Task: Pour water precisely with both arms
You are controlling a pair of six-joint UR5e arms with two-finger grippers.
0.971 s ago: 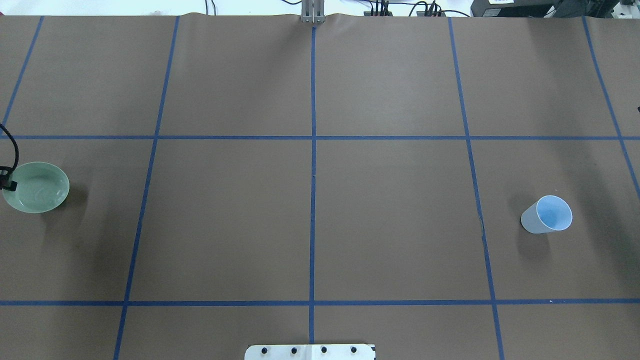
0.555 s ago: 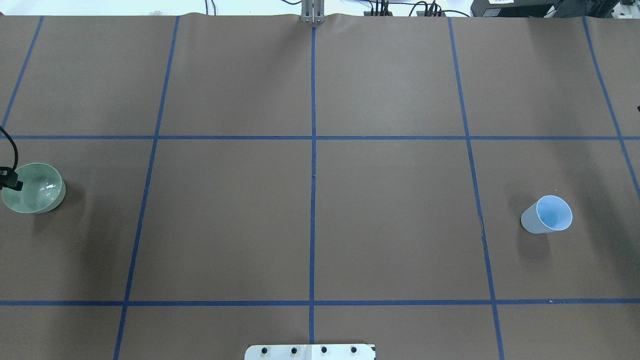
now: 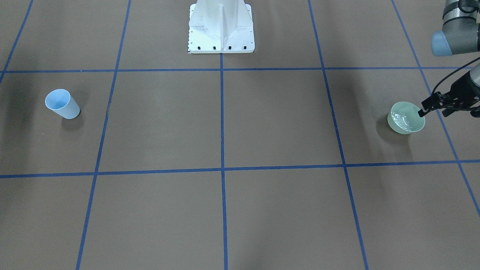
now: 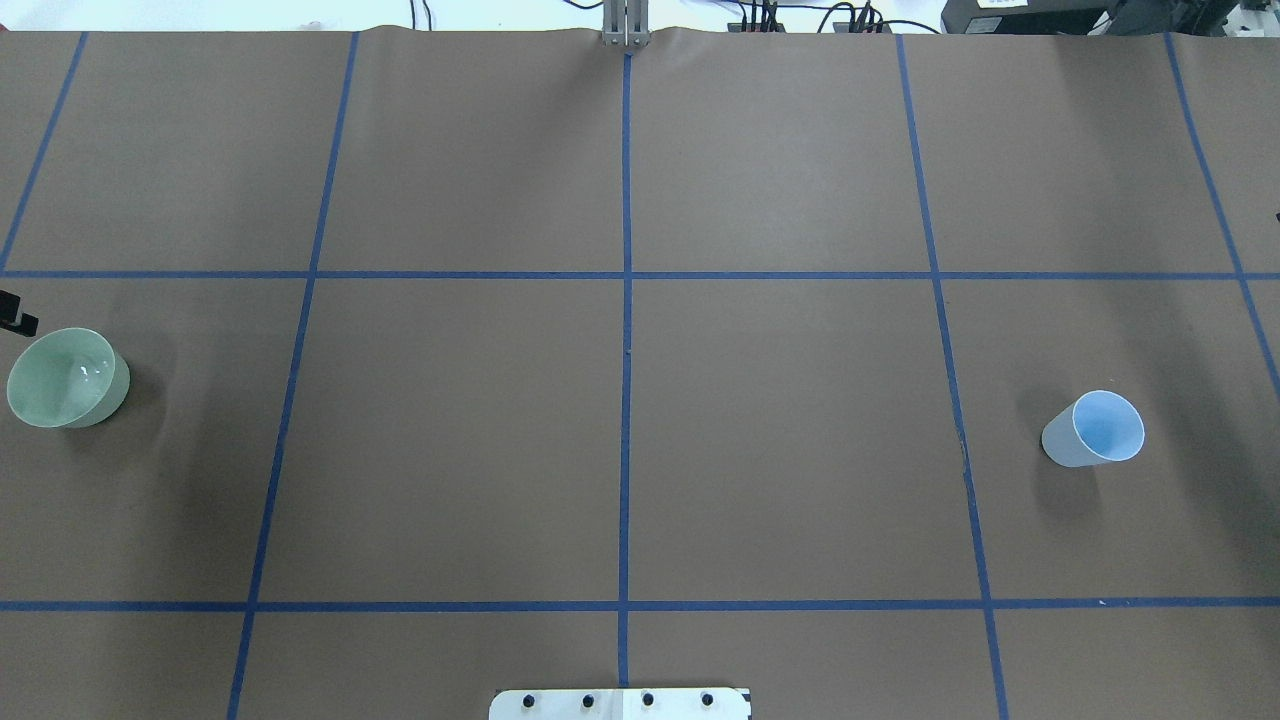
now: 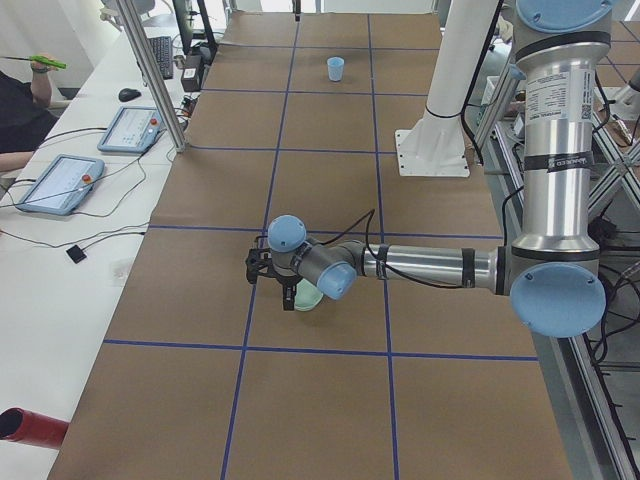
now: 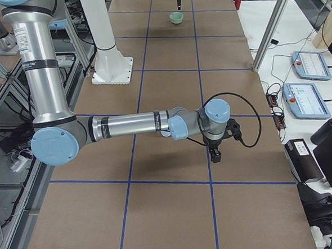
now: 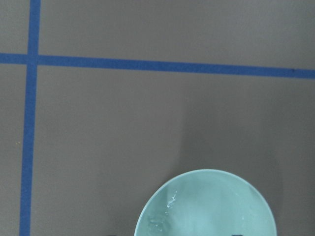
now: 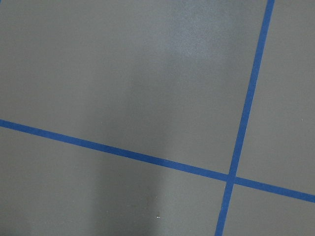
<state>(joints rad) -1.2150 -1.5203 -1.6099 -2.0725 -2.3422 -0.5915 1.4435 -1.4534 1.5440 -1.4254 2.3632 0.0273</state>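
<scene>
The left arm (image 5: 430,265) reaches low over the table (image 4: 450,450) to its left end. The left gripper (image 3: 423,108) has let go of the green bowl (image 4: 65,378). One second ago its fingers were on the rim and the bowl was tipped. Now the fingers stand apart, holding nothing, just beside the rim, and the bowl sits upright with a wet shine inside. The blue cup (image 4: 1095,430) has not moved and stands at the right end. The right arm (image 6: 132,125) stretches low, and the right gripper (image 6: 214,155) points down. It is spread wide open.
</scene>
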